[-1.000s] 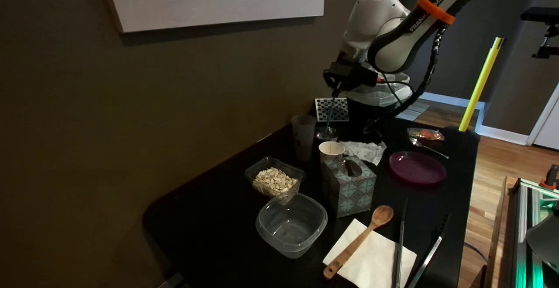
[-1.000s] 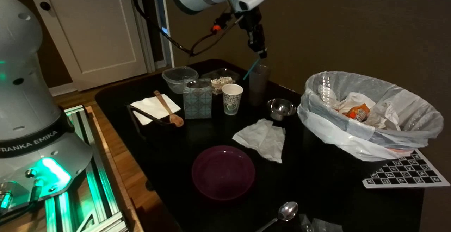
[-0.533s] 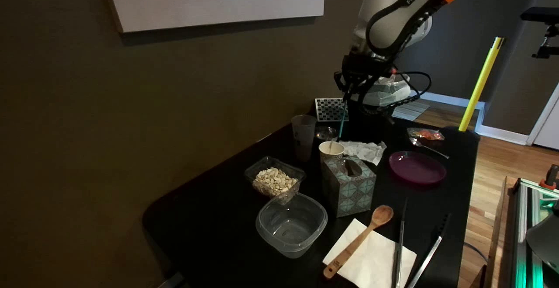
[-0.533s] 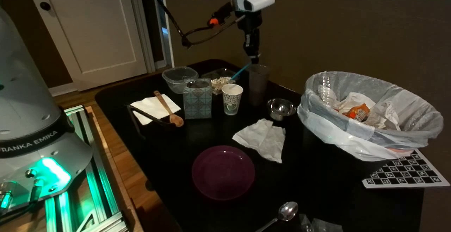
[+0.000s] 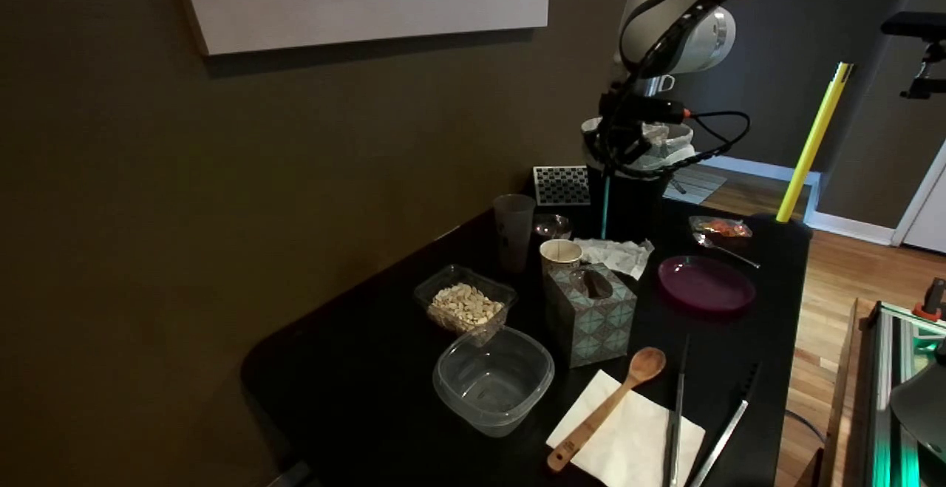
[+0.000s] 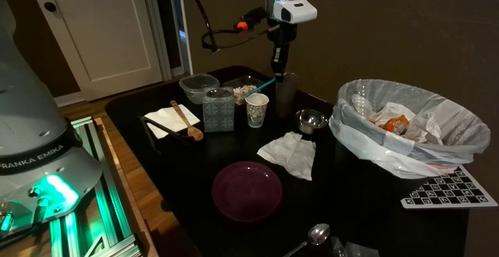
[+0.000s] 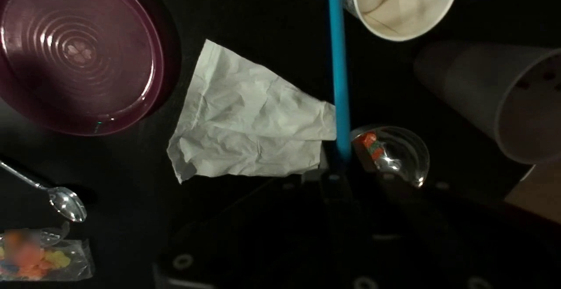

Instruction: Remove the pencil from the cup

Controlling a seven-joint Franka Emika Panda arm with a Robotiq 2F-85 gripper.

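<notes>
There's the black worktop (image 6: 351, 206), then the end effector (image 6: 279, 78) above it, pinched pretty snug. The tall cup (image 5: 514, 234) and paper cup (image 6: 256, 112) stand upright, and the skinny blue pencil (image 7: 339, 69) is in that grip, tilted, outside the 2 cups.

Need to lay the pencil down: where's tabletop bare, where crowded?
Bare: between the purple plate, crumpled napkin and metal spoon; also between the clear tub and rounded table corner. Crowded: around the tissue box, paper cup, tall cup and metal bowl.
</notes>
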